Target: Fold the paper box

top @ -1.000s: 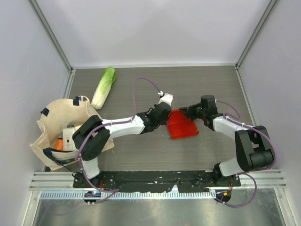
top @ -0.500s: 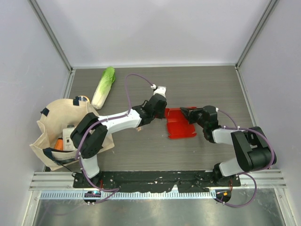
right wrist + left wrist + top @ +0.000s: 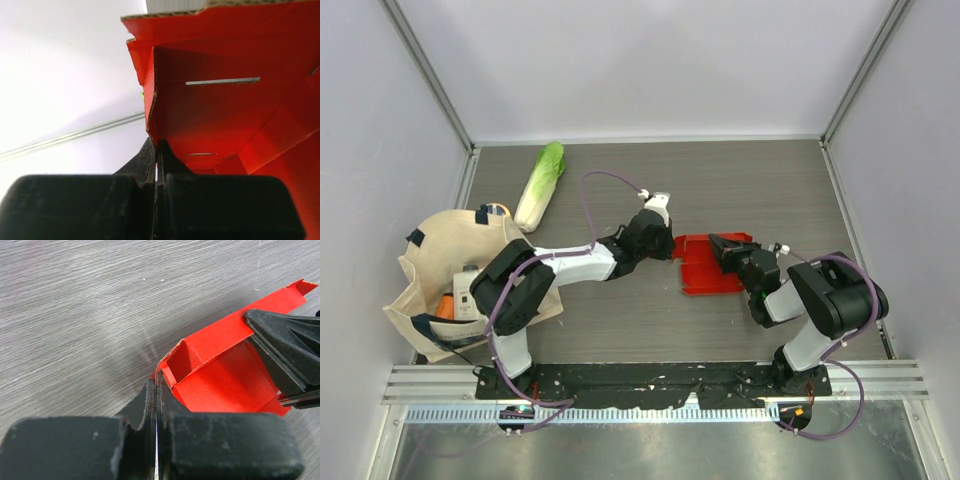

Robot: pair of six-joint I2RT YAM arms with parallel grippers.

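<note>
The paper box (image 3: pixel 700 272) is a bright red card piece with raised creased flaps, lying mid-table between both arms. My left gripper (image 3: pixel 672 246) is shut on its left corner; in the left wrist view the jaws (image 3: pixel 157 386) pinch the edge of a folded-up flap of the box (image 3: pixel 225 382). My right gripper (image 3: pixel 717 243) is shut on the middle of the box's back wall. In the right wrist view its jaws (image 3: pixel 158 144) clamp the red wall edge of the box (image 3: pixel 225 105), whose inside with slots fills the view. The right fingers (image 3: pixel 285 347) show black over the box.
A pale green napa cabbage (image 3: pixel 540 184) lies at the back left. A beige tote bag (image 3: pixel 440 262) with items inside sits at the left near the left arm's base. Grey walls close in the table on three sides.
The right arm has folded in toward its base and the wrist has turned beside the box. The left wrist has shifted slightly left. The box has stayed in about the same place, both grippers still shut on it.
</note>
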